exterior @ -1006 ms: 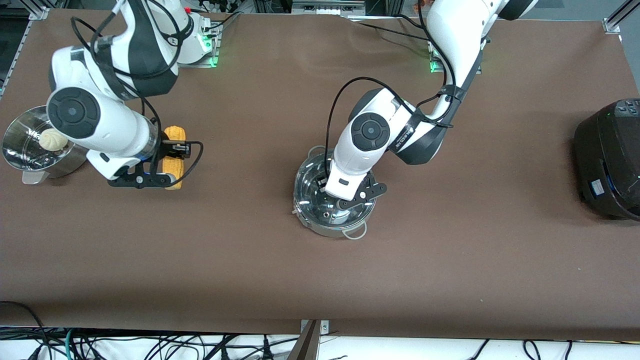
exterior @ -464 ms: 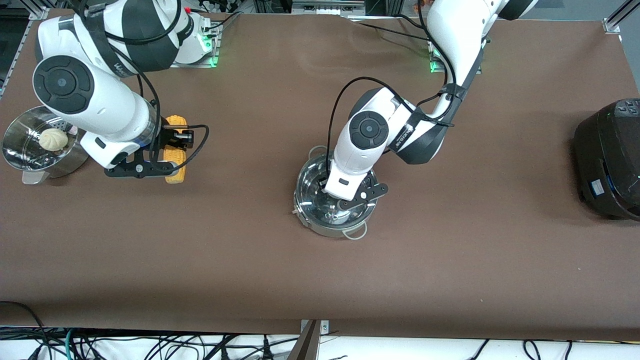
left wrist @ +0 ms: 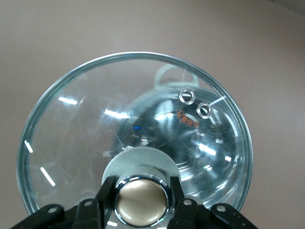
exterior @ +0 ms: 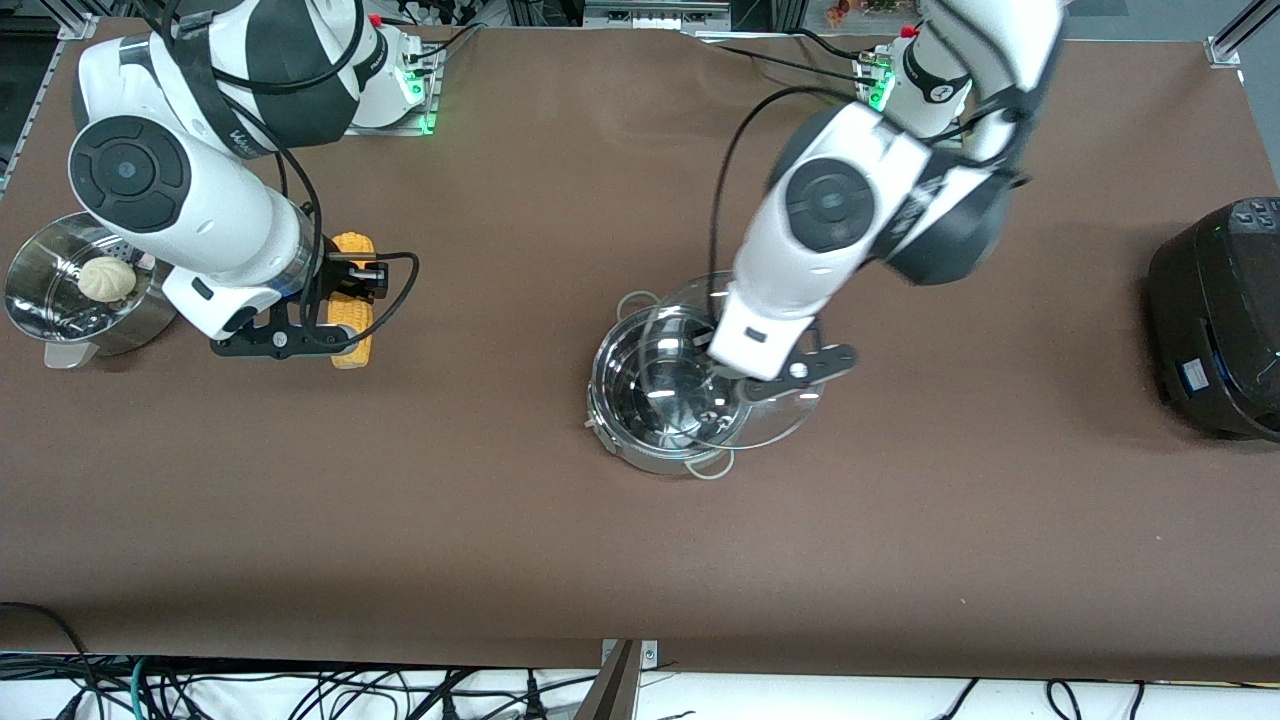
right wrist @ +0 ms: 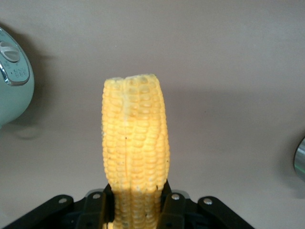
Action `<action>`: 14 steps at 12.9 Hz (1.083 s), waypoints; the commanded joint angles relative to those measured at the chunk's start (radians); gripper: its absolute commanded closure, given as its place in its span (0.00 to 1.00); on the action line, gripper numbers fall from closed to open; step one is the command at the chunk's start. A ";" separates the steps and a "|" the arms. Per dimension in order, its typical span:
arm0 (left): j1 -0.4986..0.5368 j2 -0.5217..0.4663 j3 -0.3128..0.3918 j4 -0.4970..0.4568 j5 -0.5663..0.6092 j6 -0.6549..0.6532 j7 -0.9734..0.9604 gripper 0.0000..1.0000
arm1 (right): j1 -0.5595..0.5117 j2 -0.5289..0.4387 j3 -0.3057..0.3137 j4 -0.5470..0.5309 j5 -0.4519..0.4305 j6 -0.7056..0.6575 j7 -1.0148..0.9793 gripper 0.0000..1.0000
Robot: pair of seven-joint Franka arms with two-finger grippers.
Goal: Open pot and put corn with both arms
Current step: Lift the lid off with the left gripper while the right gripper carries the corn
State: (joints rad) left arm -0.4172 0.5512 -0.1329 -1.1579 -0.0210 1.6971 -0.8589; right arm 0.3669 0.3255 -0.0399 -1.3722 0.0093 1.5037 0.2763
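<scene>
In the front view, the left gripper (exterior: 762, 383) hid the glass lid's (exterior: 775, 420) knob, and the right arm covered most of the corn (exterior: 352, 247). The left wrist view cut off the knob's (left wrist: 140, 200) lower edge; the right wrist view cut off the corn's (right wrist: 135, 152) gripped end

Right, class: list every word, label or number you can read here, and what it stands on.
None reads in full.
Red-orange stamp inside the pot: too blurred.
Lettering on the right arm: only partly visible, unreadable.
Blue label on the black cooker: too small.
</scene>
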 commanded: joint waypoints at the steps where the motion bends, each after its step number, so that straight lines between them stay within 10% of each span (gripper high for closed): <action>1: 0.108 -0.123 -0.010 -0.046 0.013 -0.165 0.225 1.00 | 0.046 0.033 0.006 0.033 0.046 0.027 0.075 0.94; 6: 0.378 -0.411 -0.008 -0.394 0.016 -0.232 0.634 1.00 | 0.230 0.163 0.008 0.035 0.049 0.330 0.354 0.94; 9: 0.556 -0.482 -0.010 -0.653 0.013 -0.018 0.875 1.00 | 0.309 0.304 0.009 0.079 0.105 0.568 0.455 0.94; 14: 0.577 -0.453 -0.010 -1.000 0.015 0.415 0.851 1.00 | 0.331 0.478 0.026 0.142 0.159 0.895 0.481 0.94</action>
State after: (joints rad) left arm 0.1704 0.1295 -0.1332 -2.0604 -0.0124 2.0299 0.0128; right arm 0.7017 0.7383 -0.0243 -1.2927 0.1481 2.3166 0.7474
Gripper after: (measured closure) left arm 0.493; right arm 0.674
